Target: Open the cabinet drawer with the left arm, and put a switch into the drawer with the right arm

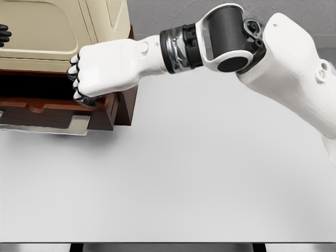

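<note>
Head view: right hand (97, 71) is hovering over the open drawer (52, 107), fingers clenched, contents unseen; left hand (3, 35) is barely peeking in, state unclear.

- The right arm (294, 68) wears smooth white shells, with a small round fitting on its upper side.
- A dark grey drum joint (228, 31) sits in a white bracket with black pivots.
- The wrist (181, 48) is a black ribbed collar with silver metal.
- The right hand (100, 71) is white, with black fingertips (77, 95).
</note>
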`<action>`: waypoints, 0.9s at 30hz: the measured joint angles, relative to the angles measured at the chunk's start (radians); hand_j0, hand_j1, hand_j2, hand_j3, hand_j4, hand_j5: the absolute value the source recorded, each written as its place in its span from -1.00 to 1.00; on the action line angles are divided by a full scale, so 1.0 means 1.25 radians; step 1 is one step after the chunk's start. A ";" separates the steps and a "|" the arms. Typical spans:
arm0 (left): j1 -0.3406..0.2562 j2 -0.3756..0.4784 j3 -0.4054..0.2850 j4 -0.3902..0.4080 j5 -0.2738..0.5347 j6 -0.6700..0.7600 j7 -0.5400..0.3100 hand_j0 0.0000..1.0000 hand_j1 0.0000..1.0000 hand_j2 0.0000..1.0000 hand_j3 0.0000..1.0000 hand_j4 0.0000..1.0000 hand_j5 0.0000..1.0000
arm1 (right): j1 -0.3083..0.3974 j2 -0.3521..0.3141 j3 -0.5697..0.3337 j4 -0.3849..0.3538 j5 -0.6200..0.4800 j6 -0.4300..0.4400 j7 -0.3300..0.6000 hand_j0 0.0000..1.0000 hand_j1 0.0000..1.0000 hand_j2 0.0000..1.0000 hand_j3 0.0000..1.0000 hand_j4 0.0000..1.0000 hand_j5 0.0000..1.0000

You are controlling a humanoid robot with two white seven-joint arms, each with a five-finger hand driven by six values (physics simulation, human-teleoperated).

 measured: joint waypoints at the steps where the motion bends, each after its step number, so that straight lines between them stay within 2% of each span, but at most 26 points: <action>1: 0.000 0.000 0.000 0.000 0.000 0.000 0.000 1.00 1.00 1.00 1.00 1.00 1.00 | -0.005 0.013 0.000 0.019 0.001 0.000 0.000 -0.31 -0.31 -0.31 -0.31 -0.31 -0.31; 6: 0.001 0.000 -0.001 0.001 -0.001 0.000 0.000 1.00 1.00 1.00 1.00 1.00 1.00 | -0.014 0.077 0.001 0.111 0.003 0.000 0.000 -0.32 -0.32 -0.32 -0.32 -0.32 -0.32; 11: 0.001 0.000 -0.001 0.002 -0.003 0.000 0.000 1.00 1.00 1.00 1.00 1.00 1.00 | -0.023 0.117 0.003 0.178 0.008 0.000 0.000 -0.32 -0.32 -0.32 -0.32 -0.32 -0.32; 18: 0.002 0.000 -0.002 0.002 -0.005 -0.001 0.000 1.00 1.00 1.00 1.00 1.00 1.00 | -0.031 0.164 0.010 0.241 0.012 -0.001 0.000 -0.33 -0.33 -0.33 -0.33 -0.33 -0.33; 27: 0.002 0.000 -0.002 0.003 -0.005 -0.001 0.000 1.00 1.00 1.00 1.00 1.00 1.00 | -0.041 0.198 0.023 0.304 0.015 -0.001 0.000 -0.33 -0.33 -0.33 -0.33 -0.33 -0.33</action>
